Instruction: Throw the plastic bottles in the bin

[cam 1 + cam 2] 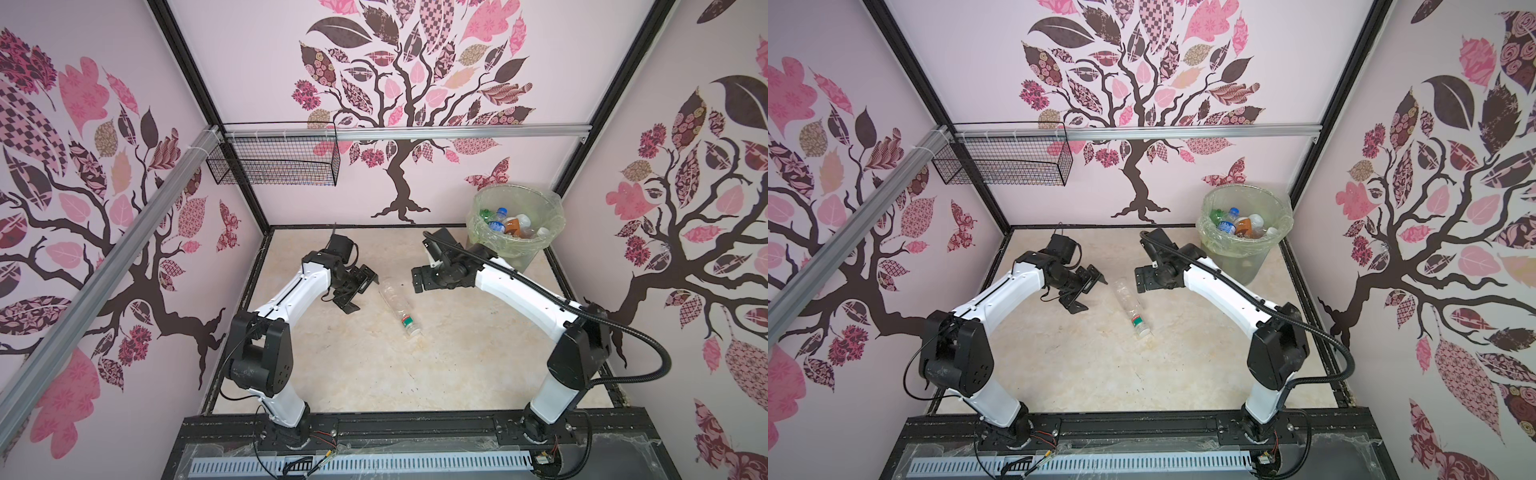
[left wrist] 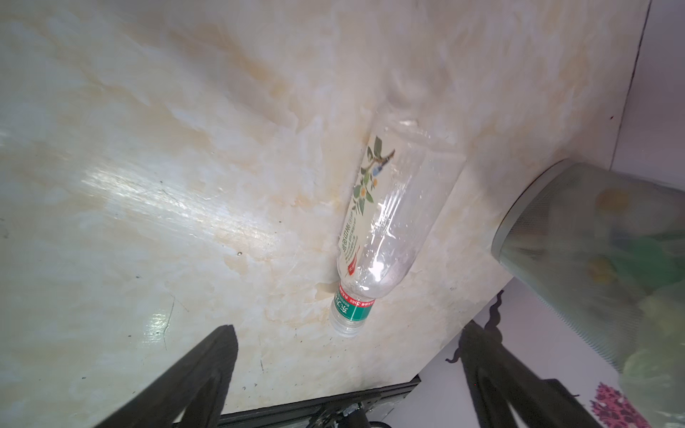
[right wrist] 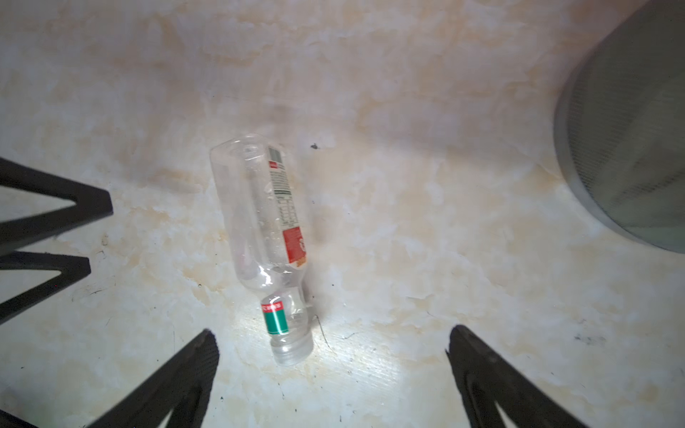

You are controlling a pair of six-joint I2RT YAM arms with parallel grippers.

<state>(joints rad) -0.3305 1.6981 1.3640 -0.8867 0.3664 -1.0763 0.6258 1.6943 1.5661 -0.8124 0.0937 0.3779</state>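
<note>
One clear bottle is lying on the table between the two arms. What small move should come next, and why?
Probably bring the left gripper down astride the body of the clear bottle. Its jaws are open and empty, and the bottle lies on its side on the table just beside it.

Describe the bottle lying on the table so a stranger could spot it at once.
On the marbled table, look between the left end effector and the right end effector. The bottle lies there on its side, alone. It is the only bottle outside the bin, clear with a green-and-red neck band.
</note>
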